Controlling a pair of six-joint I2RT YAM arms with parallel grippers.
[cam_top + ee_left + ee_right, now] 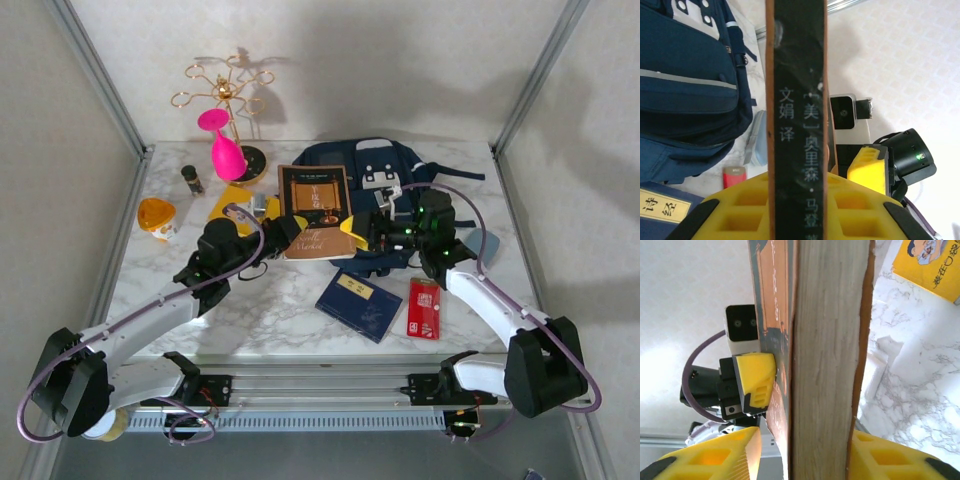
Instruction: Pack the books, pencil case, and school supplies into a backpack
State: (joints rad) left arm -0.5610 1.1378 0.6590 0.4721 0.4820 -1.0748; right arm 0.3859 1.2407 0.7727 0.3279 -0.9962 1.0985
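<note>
Left claw (283, 232) clenched on brown book (315, 205), raised before backpack (372, 160). Right claw (352, 232) straddles its page edge; can't tell if gripping. Navy book (358, 305) lies on surface (250, 300).

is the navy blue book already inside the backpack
No, the navy blue book lies flat on the table beside the red packet, in front of the backpack.

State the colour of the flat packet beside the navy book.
Red packet, white marks; top external view.

Brown-and-black book (316, 205), navy backpack (335, 153), red packet (424, 308), perhaps grey-blue pouch (484, 243), white veined table (270, 310)
</note>
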